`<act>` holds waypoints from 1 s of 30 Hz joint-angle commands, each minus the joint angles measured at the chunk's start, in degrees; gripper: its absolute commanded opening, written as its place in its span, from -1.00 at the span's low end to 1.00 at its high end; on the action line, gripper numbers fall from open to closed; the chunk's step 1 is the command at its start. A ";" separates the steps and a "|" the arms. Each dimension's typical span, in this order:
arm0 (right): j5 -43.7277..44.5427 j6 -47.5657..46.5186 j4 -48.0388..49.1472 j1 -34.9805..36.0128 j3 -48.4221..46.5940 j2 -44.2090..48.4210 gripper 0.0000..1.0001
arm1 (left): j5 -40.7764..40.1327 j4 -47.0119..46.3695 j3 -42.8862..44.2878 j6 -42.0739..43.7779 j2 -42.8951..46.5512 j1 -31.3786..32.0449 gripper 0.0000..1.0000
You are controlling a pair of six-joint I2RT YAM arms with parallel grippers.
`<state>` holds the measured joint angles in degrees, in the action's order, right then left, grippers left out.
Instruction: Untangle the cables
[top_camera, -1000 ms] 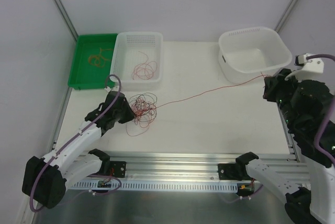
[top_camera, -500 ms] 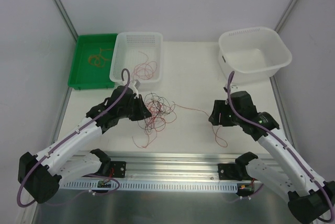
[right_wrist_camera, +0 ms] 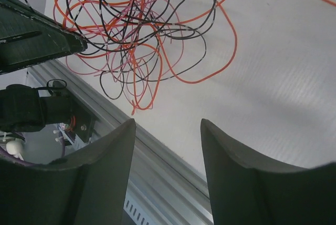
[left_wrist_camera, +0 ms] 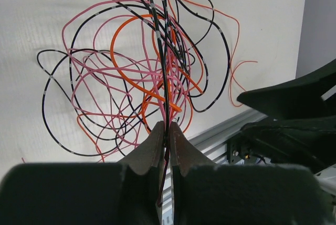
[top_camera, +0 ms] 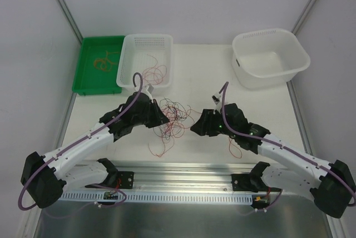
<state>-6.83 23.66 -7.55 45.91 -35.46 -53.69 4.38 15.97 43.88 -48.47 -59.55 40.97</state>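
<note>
Left tool (left_wrist_camera: 166, 136) pinching cables (left_wrist_camera: 142, 67), tangled loops on table (left_wrist_camera: 47, 14)

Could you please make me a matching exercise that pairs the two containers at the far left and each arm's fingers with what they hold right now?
Things:
1. shallow green plastic tray
2. white perforated plastic basket
3. left arm's fingers
4. right arm's fingers

States:
A. open, gripping nothing
B. holds thin red wire loops
C. shut on the tangled thin wires
D. holds an orange-tan wire coil

Pairs: 1-D, 2-B, 3-C, 4-A
</note>
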 commanded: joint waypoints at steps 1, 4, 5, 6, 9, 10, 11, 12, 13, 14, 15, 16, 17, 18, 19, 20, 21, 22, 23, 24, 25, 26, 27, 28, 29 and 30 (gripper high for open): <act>1.03 7.26 13.16 1.72 2.40 -3.16 0.11 | -2.53 -5.07 -1.51 -4.52 1.80 0.78 -1.00; 1.03 8.94 16.69 2.87 1.90 -7.46 0.09 | -2.89 -6.03 -2.39 -5.40 2.07 0.95 -1.00; 1.03 9.03 17.30 3.39 1.37 -8.61 0.08 | -2.89 -6.21 -2.57 -5.58 2.07 1.04 -1.00; 0.86 9.12 18.00 3.48 1.10 -9.58 0.07 | -2.89 -6.82 -3.00 -5.93 2.24 1.04 -1.00; 0.16 10.00 20.82 4.10 0.31 -13.62 0.03 | -3.24 -8.14 -4.41 -7.34 3.12 1.04 -1.00; -0.02 10.18 21.17 4.27 -0.04 -14.59 0.02 | -3.33 -8.41 -5.02 -7.78 3.30 1.04 -1.00; -0.20 10.53 21.87 4.62 -0.57 -16.51 0.02 | -3.41 -8.67 -5.20 -7.96 3.39 1.04 -1.00; -0.37 10.62 22.57 4.80 -0.66 -17.23 0.01 | -3.50 -8.93 -5.29 -7.96 3.74 1.04 -1.00; -0.46 10.79 23.19 4.98 -0.66 -17.85 -0.05 | -3.76 -9.11 -5.55 -7.96 3.83 1.04 -1.00; -0.73 10.97 23.98 5.33 -0.92 -19.16 -0.10 | -3.85 -9.20 -5.64 -8.05 4.00 1.13 -1.00; -0.99 10.88 24.07 5.33 -1.10 -19.60 -0.18 | -4.03 -9.29 -5.73 -8.05 4.18 1.04 -1.00; -0.82 10.79 24.07 5.50 -1.27 -20.04 -0.22 | -4.03 -9.46 -6.08 -8.05 4.35 1.04 -1.00; -0.64 10.79 24.16 5.68 -1.36 -20.40 -0.27 | -4.03 -9.55 -6.35 -8.13 4.53 1.04 -1.00; -0.73 10.71 24.16 5.77 -1.36 -21.10 -0.39 | -4.12 -9.55 -6.44 -8.22 4.79 1.04 -1.00; -0.64 10.71 24.08 5.77 -1.36 -21.28 -0.46 | -4.03 -9.81 -6.87 -8.31 4.97 1.04 -1.00; -0.38 10.62 23.81 5.68 -1.28 -21.45 -0.55 | -5.25 -9.90 -6.96 -8.31 5.06 1.04 -1.00; -0.12 10.27 23.64 5.68 -1.28 -21.45 -0.73 | -5.52 -9.90 -7.31 -8.31 5.49 1.04 -1.00; 0.06 10.09 22.68 5.68 -1.19 -21.28 -0.83 | -6.05 -9.90 -7.49 -8.22 5.67 1.04 -1.00; 0.93 9.65 21.89 5.68 -1.27 -21.02 -0.92 | -6.40 -9.90 -7.58 -7.96 5.93 1.04 -1.00; 1.64 9.13 20.75 5.68 -1.36 -20.58 -0.99 | -6.75 -9.90 -8.01 -7.44 6.37 1.04 -1.00; 2.43 7.82 19.60 5.68 -1.36 -18.84 -0.99 | -7.19 -9.90 -8.37 -7.17 6.81 1.04 -1.00; 4.70 6.93 16.37 5.59 -1.45 -17.77 -0.99 | -8.24 -9.82 -8.63 -6.91 7.25 0.95 -1.00; 6.20 6.06 14.17 5.51 -1.71 -16.63 -0.99 | -8.86 -9.73 -9.42 -6.12 8.12 0.95 -1.00; 8.39 4.31 11.62 5.42 -2.41 -14.01 -0.99 | -9.47 -9.55 -9.86 -5.85 8.57 0.95 -1.00; 11.37 3.42 6.20 4.81 -2.77 -12.68 -0.99 | -10.79 -9.20 -10.21 -5.59 8.92 0.78 -1.00; 12.88 2.37 3.71 4.37 -2.94 -11.27 -0.99 | -11.23 -8.42 -10.82 -4.80 9.71 0.17 -0.99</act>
<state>-1.78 30.44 5.30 51.18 -35.09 -70.72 -2.55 8.36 34.35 -55.55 -52.21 41.60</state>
